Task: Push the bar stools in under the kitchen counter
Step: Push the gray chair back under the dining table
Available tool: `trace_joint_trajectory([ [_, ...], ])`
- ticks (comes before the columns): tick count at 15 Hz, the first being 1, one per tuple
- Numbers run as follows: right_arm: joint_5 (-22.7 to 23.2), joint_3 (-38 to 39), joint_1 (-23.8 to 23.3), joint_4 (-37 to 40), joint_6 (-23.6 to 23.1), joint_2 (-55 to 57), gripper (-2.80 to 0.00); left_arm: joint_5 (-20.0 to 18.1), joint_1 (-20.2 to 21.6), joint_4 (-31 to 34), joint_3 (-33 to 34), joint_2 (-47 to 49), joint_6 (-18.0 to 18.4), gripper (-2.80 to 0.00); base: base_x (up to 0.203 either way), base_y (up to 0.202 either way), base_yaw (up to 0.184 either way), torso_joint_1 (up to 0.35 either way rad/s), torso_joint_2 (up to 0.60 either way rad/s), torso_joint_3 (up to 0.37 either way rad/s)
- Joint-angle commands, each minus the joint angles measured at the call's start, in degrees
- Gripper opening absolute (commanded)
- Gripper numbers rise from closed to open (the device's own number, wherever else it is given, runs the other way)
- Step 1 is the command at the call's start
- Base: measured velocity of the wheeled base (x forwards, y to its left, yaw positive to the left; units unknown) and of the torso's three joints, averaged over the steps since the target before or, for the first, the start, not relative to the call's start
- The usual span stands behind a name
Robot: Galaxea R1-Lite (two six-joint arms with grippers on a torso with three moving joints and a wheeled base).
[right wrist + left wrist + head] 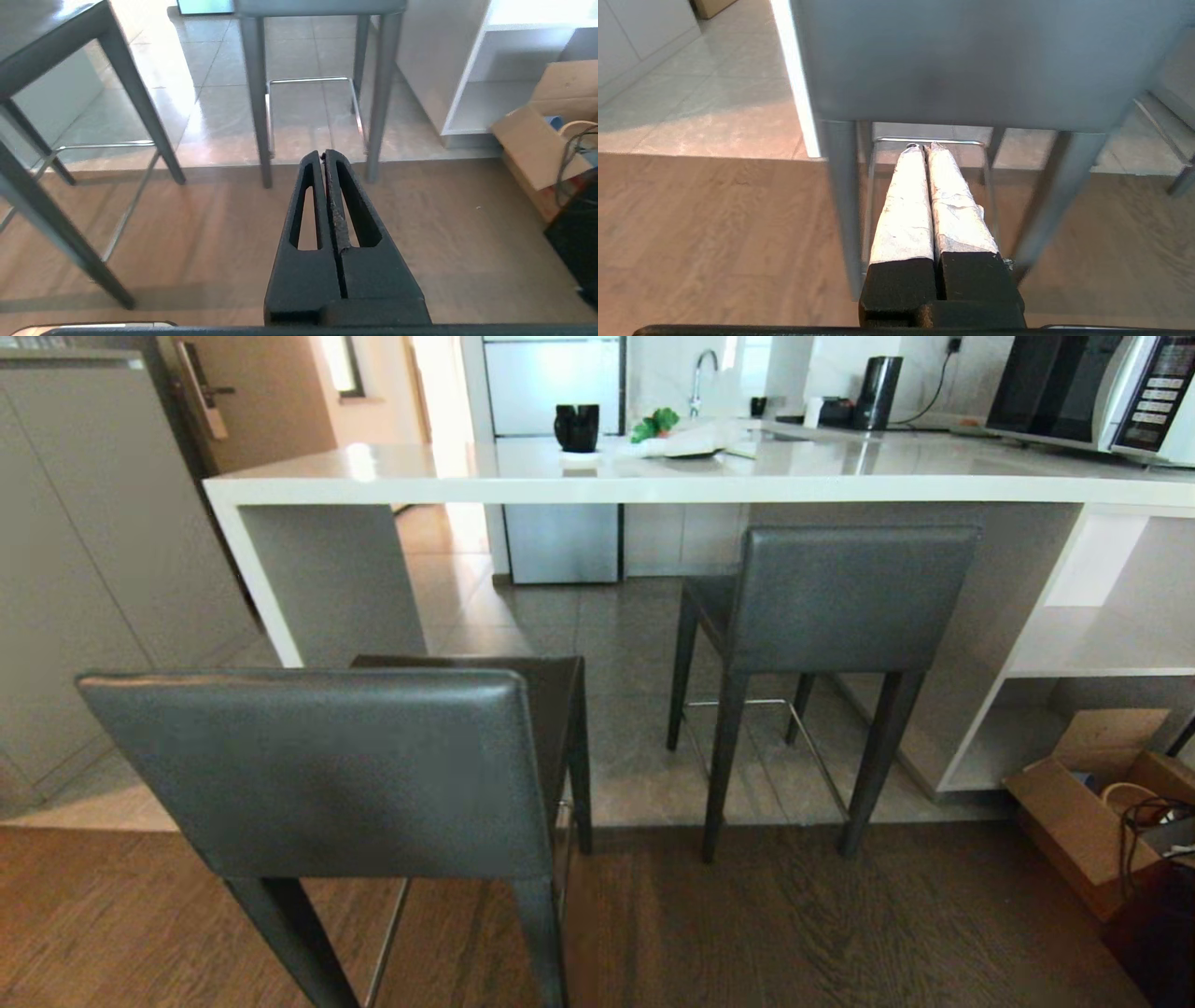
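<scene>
Right now both grippers are pressed shut and hold nothing: the left gripper [923, 147] points at the near stool's [327, 765] backrest, the right gripper [323, 154] hangs over bare wood floor, aimed toward the far stool [840, 602]. That far stool sits partly under the counter [653, 476]; the near one stands well out from it, on the wood. A push high on the backrest could tip a tall stool, and its legs may catch where wood meets tile [635, 728]. A cardboard box [1083, 803] sits close on the right.

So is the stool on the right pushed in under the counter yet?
Partly in: the right stool has its seat under the kitchen counter, but its backrest and rear legs stand outside.
</scene>
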Motion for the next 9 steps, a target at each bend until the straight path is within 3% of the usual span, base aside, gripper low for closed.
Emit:
trace_joint_trajectory([
  [1,0.0,0.0,0.0,0.0,0.0,0.1,-2.8,0.1,0.0,0.0,0.1,0.1,0.0,-2.8,0.0,0.199,-0.002,0.006,0.01,0.003],
  [9,0.0,0.0,0.0,0.0,0.1,0.1,-2.8,0.0,0.0,0.0,0.1,0.1,0.0,-2.8,0.0,0.197,-0.001,0.003,0.0,0.002],
])
